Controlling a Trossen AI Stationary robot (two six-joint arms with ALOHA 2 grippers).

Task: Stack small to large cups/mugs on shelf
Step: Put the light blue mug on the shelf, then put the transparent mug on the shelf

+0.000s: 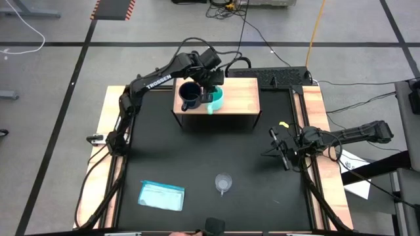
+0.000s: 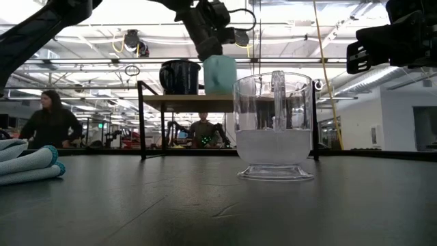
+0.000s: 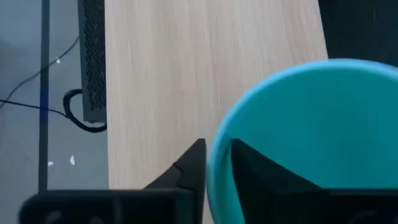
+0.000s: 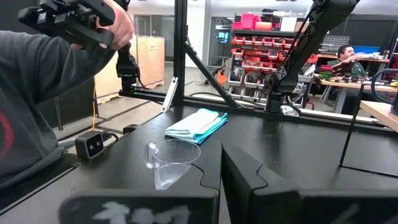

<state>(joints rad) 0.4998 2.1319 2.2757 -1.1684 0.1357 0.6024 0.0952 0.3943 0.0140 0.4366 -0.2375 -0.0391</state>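
A: Nearest, the small clear plastic cup (image 1: 224, 183) stands alone on the black surface (image 1: 197, 157): light, slick, probably easy to crush; best pinched across its rim.

B: The right gripper (image 1: 278, 152) waits beside it, jaws pressed together. Farther off, on the light wooden shelf (image 1: 239, 98), the left gripper (image 1: 213, 88) straddles the stiff turquoise handled mug's (image 1: 216, 99) rim with jaws slightly spread, beside the dark navy handled mug (image 1: 190, 96).

turquoise mug (image 3: 311, 143) cut off by the left wrist view's edges, its handle unseen, one finger (image 3: 252, 171) of the left gripper (image 3: 217, 165) hidden inside its rim, shelf (image 2: 184, 102) partly hidden behind the clear cup (image 2: 274, 126) in the low view
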